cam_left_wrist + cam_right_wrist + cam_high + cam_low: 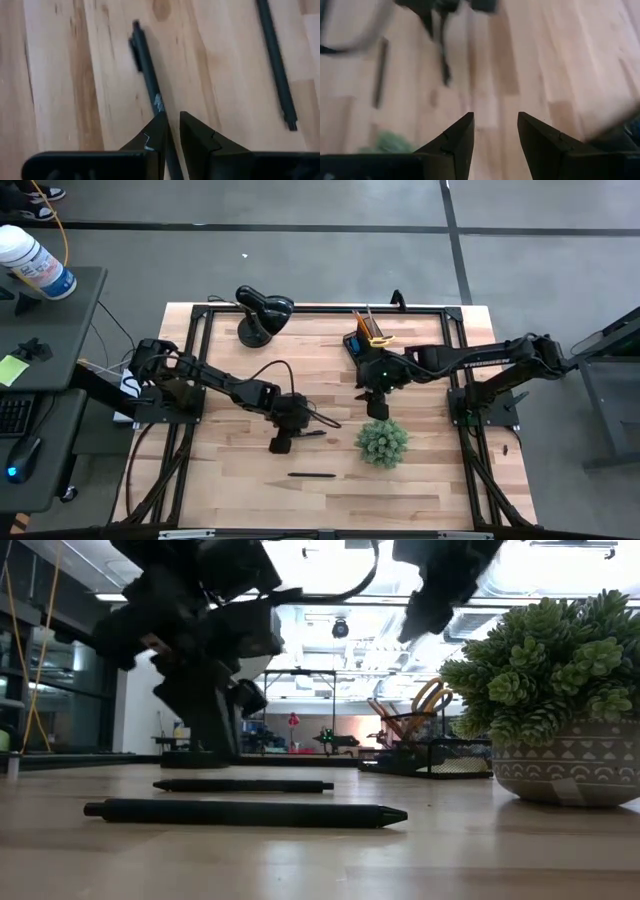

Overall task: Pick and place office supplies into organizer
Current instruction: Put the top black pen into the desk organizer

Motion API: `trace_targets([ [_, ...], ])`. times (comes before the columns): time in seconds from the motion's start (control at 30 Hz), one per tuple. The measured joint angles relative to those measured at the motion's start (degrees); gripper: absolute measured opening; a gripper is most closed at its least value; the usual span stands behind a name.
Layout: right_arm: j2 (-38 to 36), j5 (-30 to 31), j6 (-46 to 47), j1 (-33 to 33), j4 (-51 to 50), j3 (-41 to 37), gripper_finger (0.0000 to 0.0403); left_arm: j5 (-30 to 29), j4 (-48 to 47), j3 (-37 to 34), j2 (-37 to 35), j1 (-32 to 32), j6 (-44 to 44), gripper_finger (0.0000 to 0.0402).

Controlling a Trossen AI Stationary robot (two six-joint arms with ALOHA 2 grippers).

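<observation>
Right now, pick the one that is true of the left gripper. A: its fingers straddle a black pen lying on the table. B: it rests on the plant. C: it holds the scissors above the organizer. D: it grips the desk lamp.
A: in the left wrist view the left gripper has its fingers on either side of a black pen lying on the wooden table, while a second pen lies apart.

You see a black lamp [262,313] at the far edge of the wooden tabletop [230,480], a green plant [382,441] in a patterned pot near its middle, and a white bottle [35,262] on the side desk [60,360].
</observation>
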Motion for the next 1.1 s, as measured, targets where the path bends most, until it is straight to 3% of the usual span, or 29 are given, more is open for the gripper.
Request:
trace_targets([
  [0.17, 2.71, -4.41, -0.01, 0.45, 7.17, 0.0, 0.0149, -5.71, -8.7, -0.01, -4.56, -1.75, -0.75, 0.0042],
  [0.47, 14.42, -10.26, -2.4, 0.71, 11.69, 2.32, 0.0149, -15.57, -21.81, -0.02, -17.94, -2.69, -2.89, 0.0042],
  [0.73, 25.52, -13.22, -6.24, 0.71, 12.49, 10.6, 0.0149, -20.58, -25.15, -0.04, -23.05, -2.6, -7.47, 0.0042],
  [0.9, 32.57, -17.06, -7.12, 0.95, 12.0, 14.3, 0.0149, -21.09, -23.63, -0.04, -24.22, -2.61, -9.27, 0.0042],
  [1.1, 37.12, -17.38, -6.74, 2.07, 11.41, 16.33, 0.0149, -21.87, -22.46, -0.02, -25.96, -4.47, -10.88, 0.0042],
])
